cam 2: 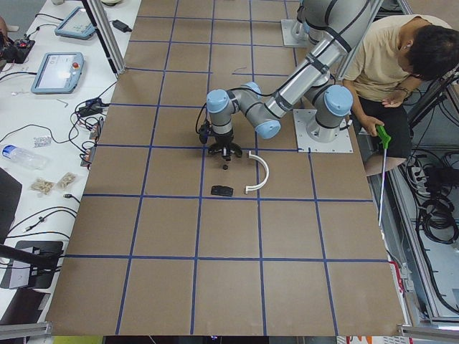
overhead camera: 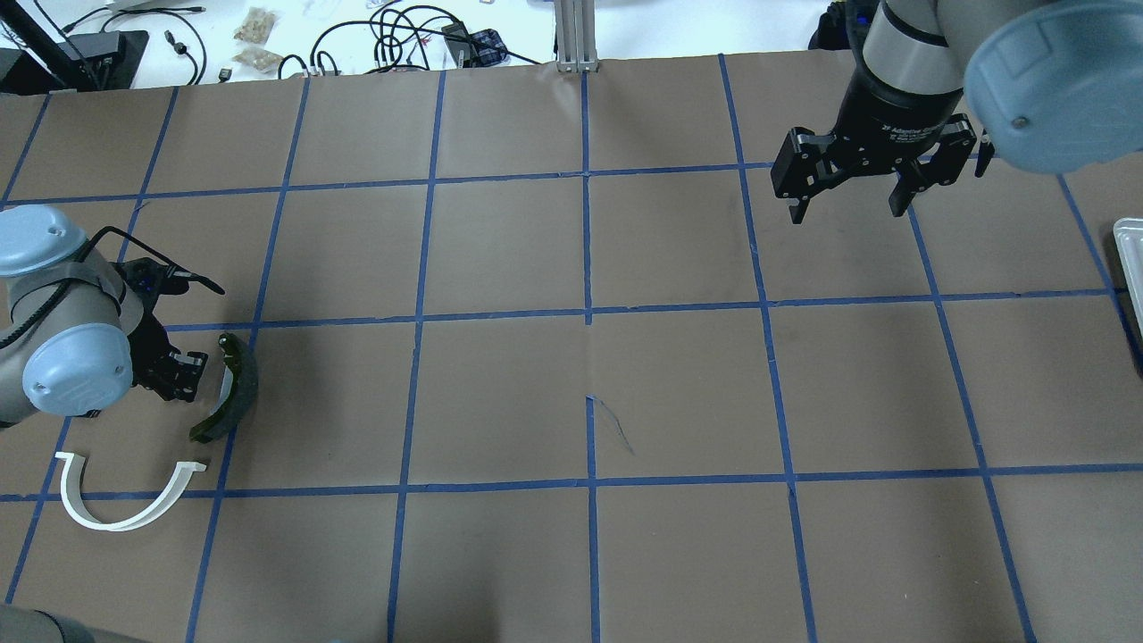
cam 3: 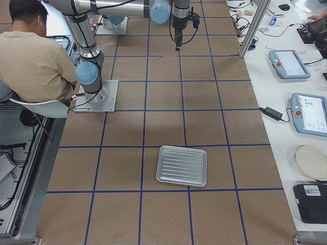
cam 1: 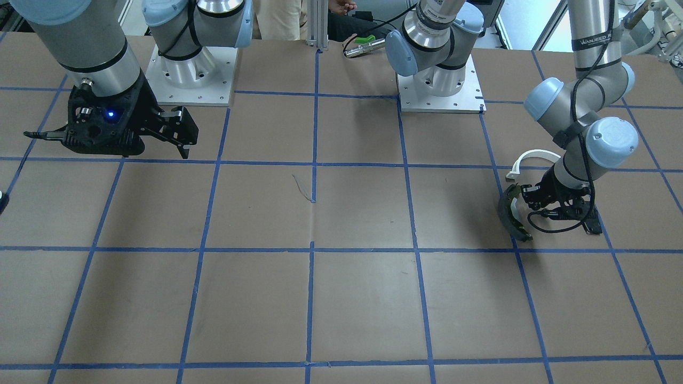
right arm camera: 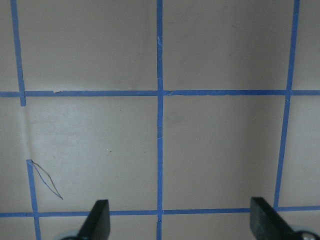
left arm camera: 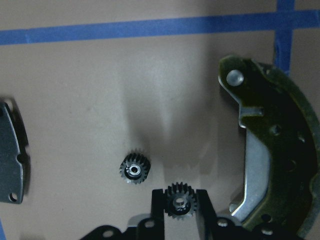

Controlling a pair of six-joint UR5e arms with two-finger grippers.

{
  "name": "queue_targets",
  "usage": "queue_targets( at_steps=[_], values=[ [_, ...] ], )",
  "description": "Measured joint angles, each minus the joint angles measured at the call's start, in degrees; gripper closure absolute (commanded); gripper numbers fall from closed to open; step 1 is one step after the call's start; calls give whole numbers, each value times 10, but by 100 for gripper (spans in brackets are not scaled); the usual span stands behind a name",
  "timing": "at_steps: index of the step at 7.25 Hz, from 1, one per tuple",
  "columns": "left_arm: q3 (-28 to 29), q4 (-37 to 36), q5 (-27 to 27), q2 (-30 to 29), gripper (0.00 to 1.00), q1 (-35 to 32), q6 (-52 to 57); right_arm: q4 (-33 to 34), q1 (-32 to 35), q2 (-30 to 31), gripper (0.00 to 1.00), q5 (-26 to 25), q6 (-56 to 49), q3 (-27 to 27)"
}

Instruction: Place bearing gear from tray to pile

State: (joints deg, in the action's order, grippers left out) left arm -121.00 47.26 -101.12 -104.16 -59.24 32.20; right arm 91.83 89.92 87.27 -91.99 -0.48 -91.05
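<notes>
In the left wrist view my left gripper [left arm camera: 180,210] is shut on a small black bearing gear [left arm camera: 180,202], low over the paper. A second small gear [left arm camera: 135,167] lies loose just beside it. The pile is around them: the dark curved brake shoe [left arm camera: 272,150] on one side, the dark pad [left arm camera: 10,150] on the other, and the white arc bracket [overhead camera: 125,505] nearby. The left gripper also shows overhead [overhead camera: 189,375], next to the brake shoe [overhead camera: 234,388]. My right gripper [overhead camera: 848,192] hangs open and empty far across the table. The metal tray [cam 3: 181,166] looks empty.
The table is brown paper with a blue tape grid. The tray's edge shows at the overhead view's right side [overhead camera: 1130,259]. A person [cam 3: 33,51] sits behind the robot bases. Cables and tablets lie on the white bench [cam 2: 64,72] beyond the table edge.
</notes>
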Motion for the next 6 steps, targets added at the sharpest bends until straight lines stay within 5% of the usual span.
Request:
queue_targets(
  at_steps=[3,6],
  values=[
    [14,20,3,30,0,-15,-1,0,0,0,0,0,0,-1],
    [178,262,20,100,0,-134,-73,-1,0,0,0,-1,0,-1]
  ],
)
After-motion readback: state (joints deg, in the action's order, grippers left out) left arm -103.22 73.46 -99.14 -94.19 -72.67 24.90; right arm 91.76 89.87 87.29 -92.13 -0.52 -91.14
